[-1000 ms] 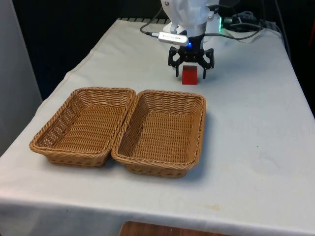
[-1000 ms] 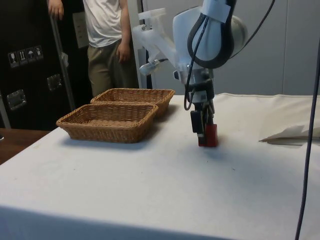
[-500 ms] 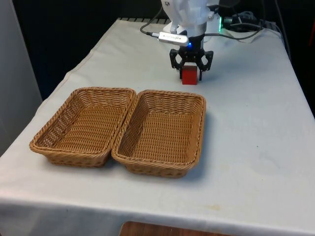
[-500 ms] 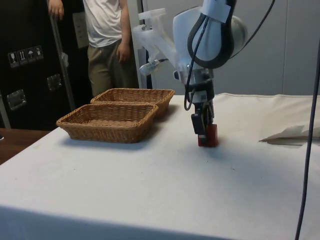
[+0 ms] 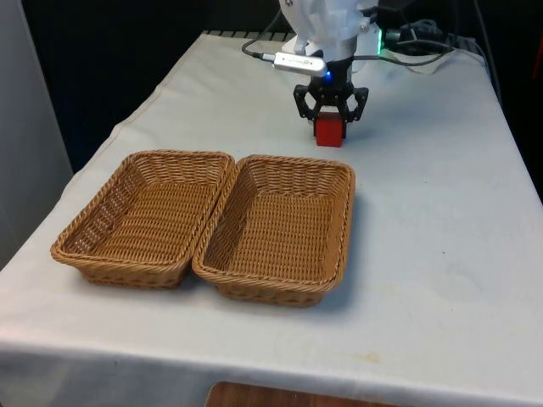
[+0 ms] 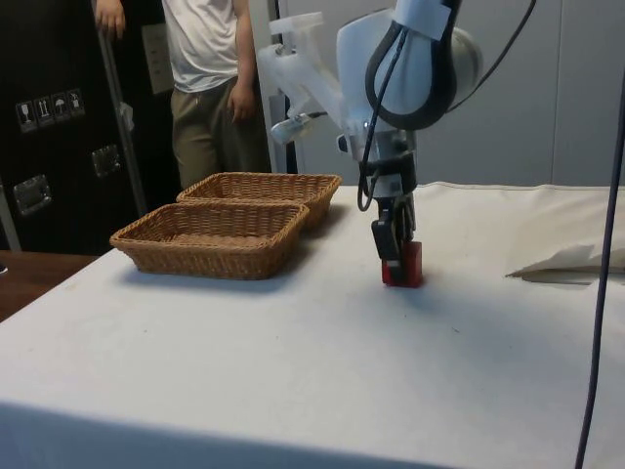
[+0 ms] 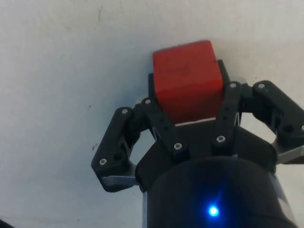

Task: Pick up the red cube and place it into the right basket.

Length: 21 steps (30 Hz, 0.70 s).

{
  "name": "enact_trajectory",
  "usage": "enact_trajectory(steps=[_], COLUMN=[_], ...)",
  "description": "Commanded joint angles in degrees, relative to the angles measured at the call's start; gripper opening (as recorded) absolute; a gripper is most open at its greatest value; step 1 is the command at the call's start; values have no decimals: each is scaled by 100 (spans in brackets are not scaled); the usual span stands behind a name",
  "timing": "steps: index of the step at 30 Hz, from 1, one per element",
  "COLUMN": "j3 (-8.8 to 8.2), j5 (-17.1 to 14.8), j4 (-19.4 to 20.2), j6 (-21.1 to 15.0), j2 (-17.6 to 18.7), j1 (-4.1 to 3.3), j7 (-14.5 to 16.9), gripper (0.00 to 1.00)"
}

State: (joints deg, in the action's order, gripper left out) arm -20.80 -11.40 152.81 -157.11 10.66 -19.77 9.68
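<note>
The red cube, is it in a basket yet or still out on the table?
Out. The red cube sits on the white cloth behind the right basket, with the end effector shut on it.

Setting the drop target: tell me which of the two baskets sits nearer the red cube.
The basket on the front view's right: its far rim lies just in front of the red cube, held in the tool. The other basket sits farther off.

No text can be read; the dark cabinet (image 6: 49, 127) bears small white pictogram labels (image 6: 47, 107).
</note>
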Motion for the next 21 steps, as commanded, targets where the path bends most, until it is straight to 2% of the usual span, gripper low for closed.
enact_trajectory(steps=[1,2,3,5,11,12,13,20,21], j3=[-86,0,-86,-92,-74,-11,-74,-97,-80], j5=[172,0,172,241,407,183,441,625,487], j4=[23,0,23,34,69,63,63,52,69], j6=[86,0,86,183,435,384,481,768,762], j2=[-103,0,-103,-241,-602,-550,-653,-1003,-1043], j1=[-57,0,-57,-57,-17,0,-6,29,23], j7=[-138,0,-138,-195,-304,-138,-327,-430,-315], gripper=[3,3,3,3,3,3,3,3,3])
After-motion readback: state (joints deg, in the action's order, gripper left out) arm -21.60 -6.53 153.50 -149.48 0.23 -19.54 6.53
